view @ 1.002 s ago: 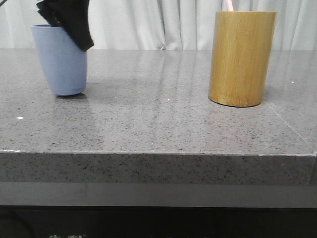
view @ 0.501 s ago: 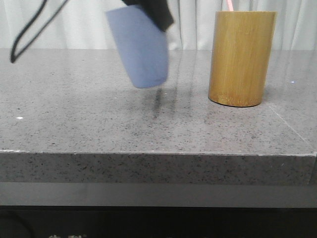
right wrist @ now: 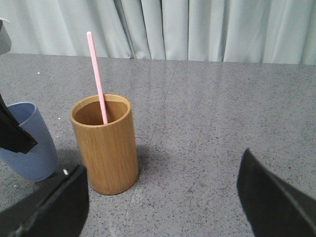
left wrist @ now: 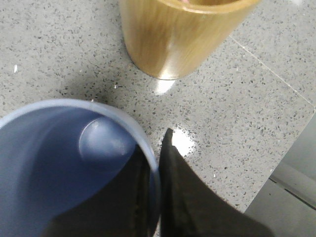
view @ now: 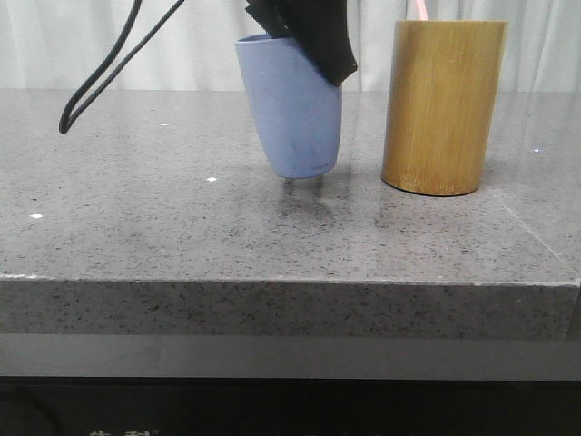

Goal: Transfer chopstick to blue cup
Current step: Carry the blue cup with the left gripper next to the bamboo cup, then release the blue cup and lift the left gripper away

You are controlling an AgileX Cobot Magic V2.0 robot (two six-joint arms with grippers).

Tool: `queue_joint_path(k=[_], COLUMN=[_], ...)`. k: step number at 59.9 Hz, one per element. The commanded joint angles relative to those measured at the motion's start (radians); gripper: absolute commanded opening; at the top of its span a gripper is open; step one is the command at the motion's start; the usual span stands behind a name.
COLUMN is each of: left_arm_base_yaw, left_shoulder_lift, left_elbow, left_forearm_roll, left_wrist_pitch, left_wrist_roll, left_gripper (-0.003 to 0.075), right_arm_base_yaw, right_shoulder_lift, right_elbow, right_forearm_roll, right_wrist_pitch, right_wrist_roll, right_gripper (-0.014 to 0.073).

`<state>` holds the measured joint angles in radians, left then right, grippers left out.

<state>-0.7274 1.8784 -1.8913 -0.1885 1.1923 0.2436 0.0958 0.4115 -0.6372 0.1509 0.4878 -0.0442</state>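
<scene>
The blue cup is slightly tilted just left of the tan bamboo cylinder, its base at or barely above the table. My left gripper is shut on the cup's rim, one finger inside and one outside. The cup is empty inside. One pale pink chopstick stands in the bamboo cylinder; only its tip shows in the front view. My right gripper is open and empty, in front of the cylinder and apart from it. The cup also shows there.
The grey speckled stone table has its front edge near the camera. A black cable hangs from the left arm over the table's left side. White curtains close the back. A seam runs across the table beside the cylinder.
My left gripper has carried the blue cup from the table's far left rightward, lifted and tilted on the way, and now holds it low beside the bamboo cylinder.
</scene>
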Motion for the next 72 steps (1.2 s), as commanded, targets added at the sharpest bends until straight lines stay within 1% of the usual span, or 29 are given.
queue_joint_path(k=[1, 3, 7, 17, 23, 27, 34, 39, 53, 58, 62, 65, 70, 71, 72], left_arm_base_yaw=[-0.005, -0.005, -0.005, -0.005, -0.005, -0.005, -0.005, -0.005, -0.005, -0.005, -0.005, -0.005, -0.005, -0.005, -0.003], left_shoulder_lift=[-0.046, -0.046, -0.046, -0.046, -0.046, -0.046, -0.048, -0.050, -0.086, -0.098, -0.105, -0.109, -0.117, -0.119, -0.121], left_elbow=[-0.036, -0.036, -0.036, -0.036, -0.036, -0.036, -0.047, -0.090, -0.142, -0.142, -0.142, -0.142, -0.142, -0.142, -0.142], left_forearm_roll=[-0.012, -0.010, -0.010, 0.016, 0.018, 0.020, 0.022, 0.022, 0.031, 0.049, 0.061, 0.074, 0.076, 0.076, 0.076], left_wrist_pitch=[-0.044, -0.044, -0.044, -0.044, -0.048, -0.049, -0.023, 0.076, 0.077, 0.077, 0.077, 0.077, 0.077, 0.077, 0.077], left_wrist_roll=[0.000, 0.000, 0.000, 0.000, 0.000, 0.000, -0.001, -0.001, -0.009, -0.009, -0.009, -0.009, -0.009, -0.009, -0.009], left_gripper=[-0.0015, -0.0011, 0.0022, 0.0183, 0.0250, 0.0279, 0.0287, 0.0286, 0.0273, 0.0216, 0.0155, 0.0085, -0.0008, -0.0021, -0.0017], right_arm_base_yaw=[-0.001, -0.001, -0.001, -0.001, -0.001, -0.001, -0.001, -0.001, -0.001, -0.001, -0.001, -0.001, -0.001, -0.001, -0.001], right_shoulder_lift=[0.014, 0.014, 0.014, 0.014, 0.014, 0.014, 0.014, 0.014, 0.014, 0.014, 0.014, 0.014, 0.014, 0.014, 0.014], right_elbow=[-0.029, -0.029, -0.029, -0.029, -0.029, -0.029, -0.029, -0.029, -0.029, -0.029, -0.029, -0.029, -0.029, -0.029, -0.029], right_forearm_roll=[0.004, 0.004, 0.004, 0.004, 0.004, 0.004, 0.004, 0.004, 0.004, 0.004, 0.004, 0.004, 0.004, 0.004, 0.004], right_wrist_pitch=[-0.073, -0.073, -0.073, -0.073, -0.073, -0.073, -0.073, -0.073, -0.073, -0.073, -0.073, -0.073, -0.073, -0.073, -0.073], right_wrist_roll=[-0.004, -0.004, -0.004, -0.004, -0.004, -0.004, -0.004, -0.004, -0.004, -0.004, -0.004, -0.004, -0.004, -0.004, -0.004], right_gripper=[0.0622, 0.0622, 0.0622, 0.0622, 0.0622, 0.0622, 0.0622, 0.0622, 0.0622, 0.0622, 0.0622, 0.0622, 0.0622, 0.0622, 0.0622])
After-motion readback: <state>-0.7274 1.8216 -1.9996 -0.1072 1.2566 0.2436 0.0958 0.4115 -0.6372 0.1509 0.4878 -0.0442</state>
